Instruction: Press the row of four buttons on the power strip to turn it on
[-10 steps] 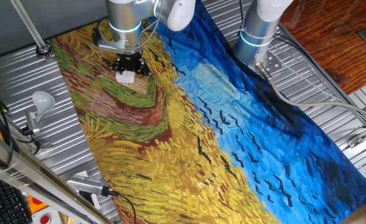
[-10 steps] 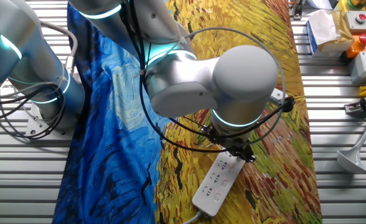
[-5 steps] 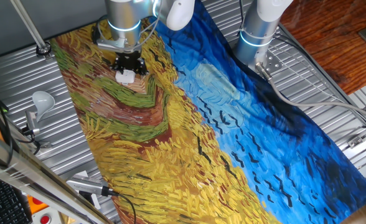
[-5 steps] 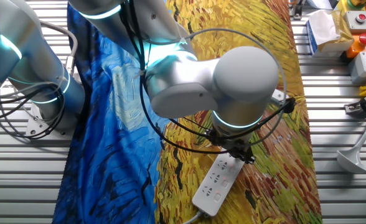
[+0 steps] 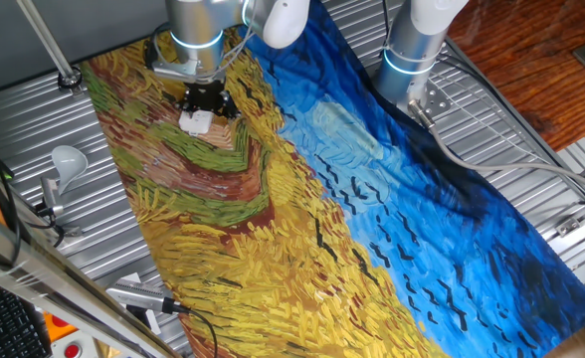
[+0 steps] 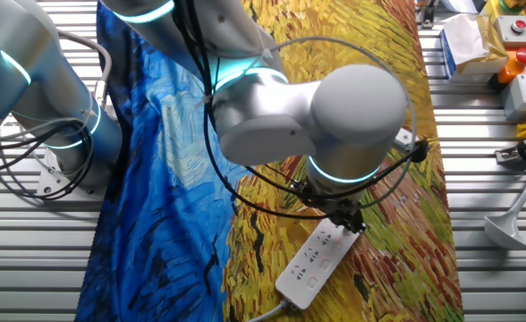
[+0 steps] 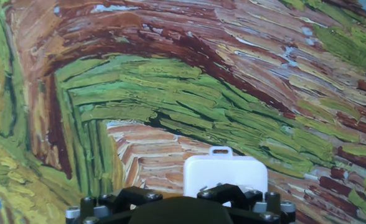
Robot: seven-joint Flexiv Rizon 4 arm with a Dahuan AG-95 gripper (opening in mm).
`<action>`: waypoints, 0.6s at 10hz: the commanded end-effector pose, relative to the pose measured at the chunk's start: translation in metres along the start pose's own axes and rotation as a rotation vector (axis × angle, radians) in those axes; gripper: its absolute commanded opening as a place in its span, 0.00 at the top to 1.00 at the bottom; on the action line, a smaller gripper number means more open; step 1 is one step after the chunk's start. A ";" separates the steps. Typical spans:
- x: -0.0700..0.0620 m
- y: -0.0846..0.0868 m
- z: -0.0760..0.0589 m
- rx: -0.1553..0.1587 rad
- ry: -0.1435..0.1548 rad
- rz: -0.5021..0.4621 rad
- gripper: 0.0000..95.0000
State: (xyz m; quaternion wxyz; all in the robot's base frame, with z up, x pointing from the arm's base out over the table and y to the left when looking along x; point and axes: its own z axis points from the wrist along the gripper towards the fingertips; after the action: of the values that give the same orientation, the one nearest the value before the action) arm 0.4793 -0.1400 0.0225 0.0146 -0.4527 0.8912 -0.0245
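White, smooth plastic power strip (image 6: 315, 260) lies under the black gripper (image 6: 346, 217), whose finger gap stays hidden.

No text, label or number is legible anywhere (the power strip (image 6: 315, 260) shows only faint marks, too small to read).

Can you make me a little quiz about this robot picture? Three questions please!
1. True or false: the gripper is right above the white power strip.
2. What does the power strip lie on? A) bare metal B) a painted cloth C) a wooden board
3. Fill in: beside the cloth lies a white ____ on the metal table.

Key: 1 true; 2 B; 3 ladle.
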 end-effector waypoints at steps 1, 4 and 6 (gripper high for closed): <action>0.000 0.001 -0.003 0.000 0.002 0.009 0.00; -0.001 0.000 -0.004 0.001 0.003 0.012 0.00; -0.001 -0.001 -0.003 0.004 0.005 0.013 0.00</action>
State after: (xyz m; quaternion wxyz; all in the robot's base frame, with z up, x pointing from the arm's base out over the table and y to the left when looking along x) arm 0.4800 -0.1395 0.0246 0.0129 -0.4465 0.8943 -0.0262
